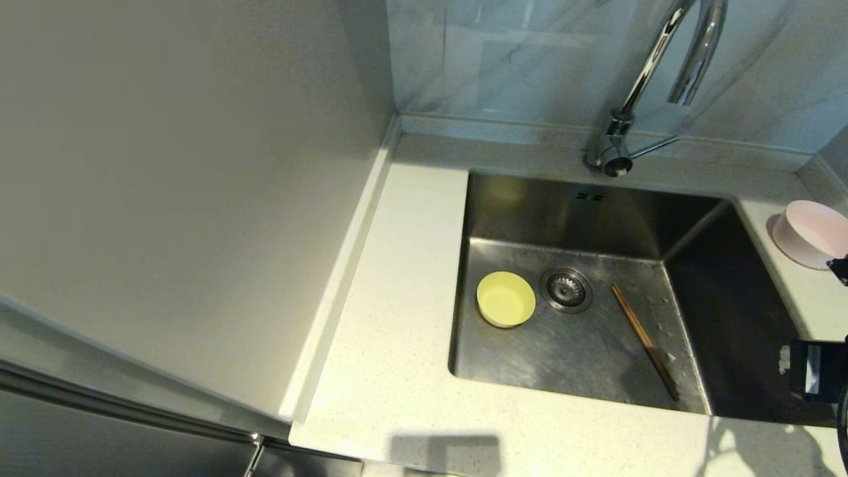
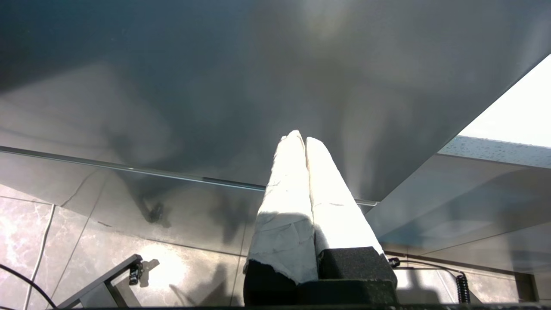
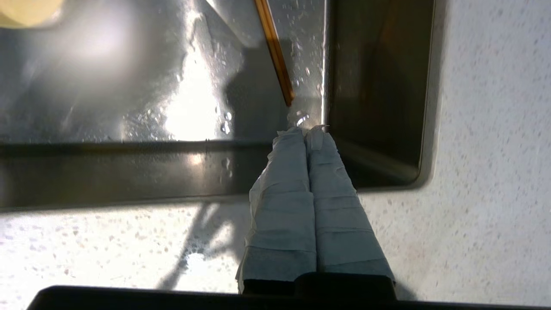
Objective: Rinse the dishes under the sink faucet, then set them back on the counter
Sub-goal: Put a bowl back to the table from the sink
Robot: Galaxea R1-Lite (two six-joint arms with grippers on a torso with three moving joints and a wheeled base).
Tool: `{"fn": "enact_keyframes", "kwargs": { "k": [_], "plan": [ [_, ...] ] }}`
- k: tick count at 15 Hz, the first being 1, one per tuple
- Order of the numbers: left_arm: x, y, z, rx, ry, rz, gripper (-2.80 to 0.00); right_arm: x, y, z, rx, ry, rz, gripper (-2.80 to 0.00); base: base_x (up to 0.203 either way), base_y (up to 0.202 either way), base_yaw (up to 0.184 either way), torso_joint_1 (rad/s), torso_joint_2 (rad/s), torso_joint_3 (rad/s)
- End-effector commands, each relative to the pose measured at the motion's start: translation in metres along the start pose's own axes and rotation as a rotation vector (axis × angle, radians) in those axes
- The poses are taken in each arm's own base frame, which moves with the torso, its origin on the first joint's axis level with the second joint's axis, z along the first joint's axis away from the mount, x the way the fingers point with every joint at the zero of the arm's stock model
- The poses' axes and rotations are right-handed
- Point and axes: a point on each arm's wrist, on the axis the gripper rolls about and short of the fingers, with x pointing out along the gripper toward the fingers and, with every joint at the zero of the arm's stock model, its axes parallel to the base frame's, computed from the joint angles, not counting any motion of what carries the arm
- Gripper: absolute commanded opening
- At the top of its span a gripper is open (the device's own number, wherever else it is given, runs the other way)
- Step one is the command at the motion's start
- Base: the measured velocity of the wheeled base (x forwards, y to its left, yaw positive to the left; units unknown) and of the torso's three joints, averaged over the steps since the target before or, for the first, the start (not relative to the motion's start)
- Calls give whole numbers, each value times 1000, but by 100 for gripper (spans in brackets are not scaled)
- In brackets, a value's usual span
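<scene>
- Sink [image 1: 570, 218]: set into the worktop [image 1: 397, 278] towards its right side, faucet [image 1: 652, 73] at the back edge with the spout arched over the basin's rear.
- Yellow-green bowl [image 1: 506, 299]: upright on the sink floor, towards the left wall, just beside the strainer drain [image 1: 566, 289] and apart from it.
- Chopsticks [image 1: 644, 340]: lying flat on the sink floor on the other side of the drain, running diagonally from near the drain to the front right corner of the basin. They lie close together, reading almost as one stick. Also seen in the right wrist view [image 3: 274, 51], with water droplets on the steel around them.
- Pink bowl [image 1: 812, 233]: on the worktop at the right of the sink, near the back right corner, upright with its opening facing up.
- Right claw [image 3: 306, 131]: fingers pressed together, holding nothing. It hangs over the front right corner of the sink, above the front rim; tips are near the closest chopstick end, not touching it.
- Left claw [image 2: 300, 138]: fingers closed together, empty. It sits off the worktop, pointing at a plain grey panel [image 2: 258, 86] with tiled floor [image 2: 64, 241] beneath.
- Only dark bits of the right arm show at the head view's right edge.
</scene>
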Motion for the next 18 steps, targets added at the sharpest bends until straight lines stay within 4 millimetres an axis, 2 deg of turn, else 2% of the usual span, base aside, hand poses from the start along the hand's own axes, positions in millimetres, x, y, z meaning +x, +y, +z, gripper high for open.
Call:
{"fn": "enact_keyframes", "kwargs": {
  "k": [1, 3, 6, 8, 12, 15, 18],
  "plan": [
    [0, 0, 0, -1, -3, 0, -280, -4, 0, 7, 10, -31, 4, -280, 0, 0, 0, 0, 0, 0],
    [0, 0, 0, -1, -3, 0, -280, -13, 0, 26, 22, -95, 16, -280, 0, 0, 0, 0, 0, 0],
    [0, 0, 0, -1, -3, 0, -280, -29, 4, 53, -90, -167, 44, -280, 0, 0, 0, 0, 0, 0],
    [0, 0, 0, -1, -3, 0, -280, -29, 4, 54, -165, -92, 30, -280, 0, 0, 0, 0, 0, 0],
    [0, 0, 0, -1, -3, 0, -280, -21, 4, 49, -90, -37, 25, -280, 0, 0, 0, 0, 0, 0],
    [0, 0, 0, -1, -3, 0, -280, -12, 9, 43, -118, 16, 40, -280, 0, 0, 0, 0, 0, 0],
    [0, 0, 0, -1, -3, 0, -280, 13, 20, 63, -112, 36, 20, -280, 0, 0, 0, 0, 0, 0]
  ]
}}
